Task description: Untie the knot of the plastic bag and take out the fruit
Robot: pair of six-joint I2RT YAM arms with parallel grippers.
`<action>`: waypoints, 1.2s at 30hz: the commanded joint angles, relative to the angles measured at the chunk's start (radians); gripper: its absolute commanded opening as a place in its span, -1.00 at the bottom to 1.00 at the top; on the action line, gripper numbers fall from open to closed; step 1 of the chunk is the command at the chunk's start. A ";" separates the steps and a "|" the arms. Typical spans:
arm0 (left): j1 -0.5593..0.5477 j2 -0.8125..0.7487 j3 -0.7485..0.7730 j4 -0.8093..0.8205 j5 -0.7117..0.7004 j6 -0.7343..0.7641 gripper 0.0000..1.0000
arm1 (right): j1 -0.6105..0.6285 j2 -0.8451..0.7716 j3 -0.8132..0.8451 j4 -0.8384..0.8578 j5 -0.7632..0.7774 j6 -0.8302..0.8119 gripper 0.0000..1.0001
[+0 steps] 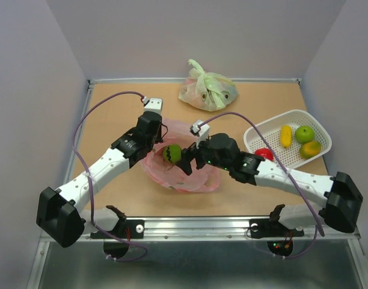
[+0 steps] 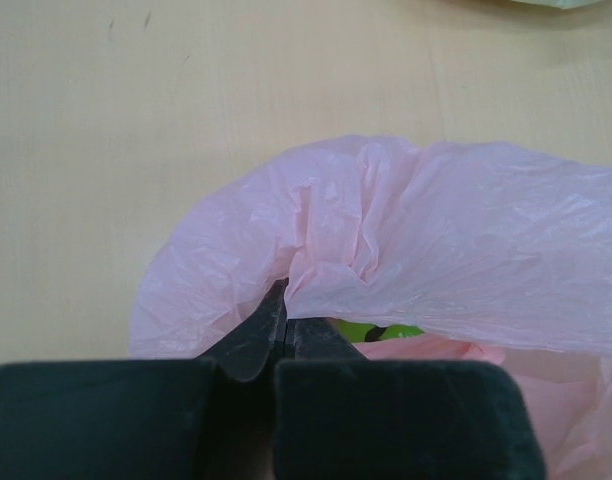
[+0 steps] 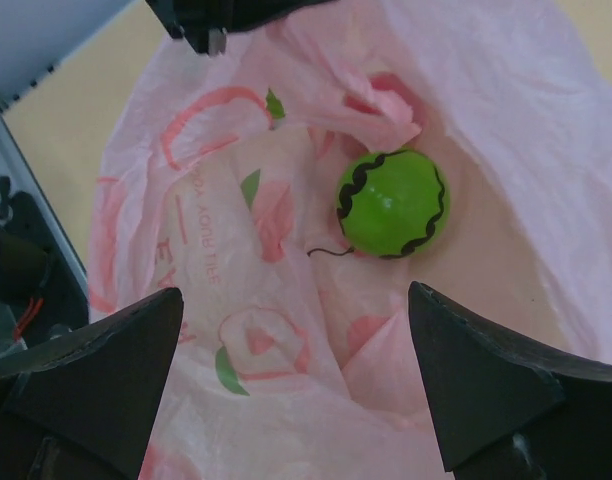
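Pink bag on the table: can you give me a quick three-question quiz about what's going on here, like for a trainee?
1. True or false: the left fingers are shut on the edge of the pink bag.
2. Which fruit lies inside the pink bag? A) banana B) striped green melon C) red apple
3. How many fruits lie in the white basket?
Key: 1 true; 2 B; 3 four.

Melon [image 3: 391, 203] inside plastic bag [image 1: 196, 179]; basket [image 1: 251, 139] right; tied bag [image 1: 207, 90] behind.
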 commanded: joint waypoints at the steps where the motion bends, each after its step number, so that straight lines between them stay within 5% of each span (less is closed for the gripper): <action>1: 0.005 -0.023 -0.004 0.023 0.001 0.018 -1.00 | 0.035 0.114 0.102 0.055 0.057 -0.047 0.96; 12: 0.005 -0.037 -0.008 0.028 0.030 0.023 -1.00 | 0.033 0.417 0.177 0.205 0.238 -0.047 1.00; 25: 0.005 -0.043 -0.008 0.032 0.056 0.026 -1.00 | 0.033 0.651 0.254 0.383 0.273 -0.068 0.94; 31: 0.005 -0.043 -0.010 0.031 0.050 0.027 -1.00 | 0.033 0.677 0.254 0.393 0.285 -0.078 0.45; 36: 0.006 -0.046 -0.010 0.029 0.030 0.029 -1.00 | 0.033 0.611 0.191 0.397 0.298 -0.098 -0.52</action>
